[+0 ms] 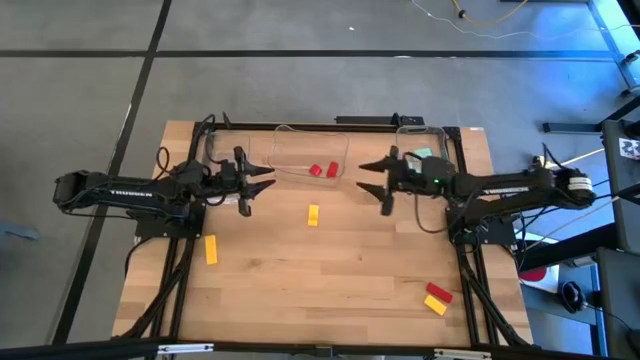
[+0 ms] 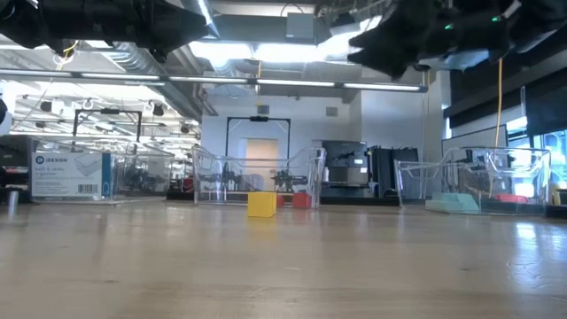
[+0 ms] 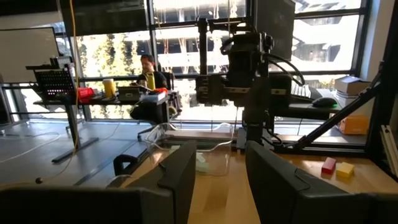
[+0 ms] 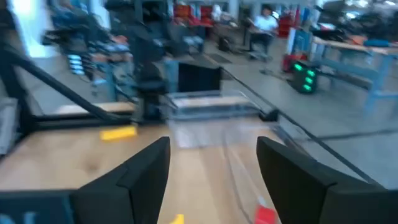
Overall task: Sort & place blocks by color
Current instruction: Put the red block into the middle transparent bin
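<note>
Yellow block (image 2: pixel 261 205) lies mid-table; left gripper (image 1: pixel 262 184) and right gripper (image 1: pixel 372 178) both spread, empty; arm reads "TROSSEN"

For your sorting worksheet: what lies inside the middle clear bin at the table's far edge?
Two red blocks lie inside the middle clear bin. Nothing else shows in it, though the left tool covers its near corner.
</note>
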Action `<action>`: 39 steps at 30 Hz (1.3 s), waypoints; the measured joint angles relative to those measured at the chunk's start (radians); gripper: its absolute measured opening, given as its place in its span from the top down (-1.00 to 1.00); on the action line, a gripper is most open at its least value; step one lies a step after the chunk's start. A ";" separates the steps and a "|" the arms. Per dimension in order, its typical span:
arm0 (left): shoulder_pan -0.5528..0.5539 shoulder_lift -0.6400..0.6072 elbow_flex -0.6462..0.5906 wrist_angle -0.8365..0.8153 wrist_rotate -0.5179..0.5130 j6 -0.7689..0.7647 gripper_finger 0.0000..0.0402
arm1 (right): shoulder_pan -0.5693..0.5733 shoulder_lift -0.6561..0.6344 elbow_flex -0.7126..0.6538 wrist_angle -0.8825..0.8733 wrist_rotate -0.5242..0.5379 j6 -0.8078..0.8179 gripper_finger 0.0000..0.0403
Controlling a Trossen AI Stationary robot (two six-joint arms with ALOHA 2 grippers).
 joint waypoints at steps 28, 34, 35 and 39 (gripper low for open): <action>0.000 0.000 0.000 0.000 0.000 0.000 0.35 | 0.015 -0.030 -0.012 -0.070 -0.063 0.137 -0.21; 0.000 0.000 0.000 -0.001 0.000 -0.001 0.35 | 0.095 -0.029 0.061 -0.574 -0.262 0.427 -0.21; 0.000 0.000 0.000 -0.002 0.000 -0.001 0.35 | 0.128 -0.029 0.080 -0.688 -0.262 0.485 -0.21; 0.000 0.000 0.000 -0.005 0.000 -0.001 0.35 | 0.314 -0.030 0.152 -1.070 -0.258 0.801 -0.21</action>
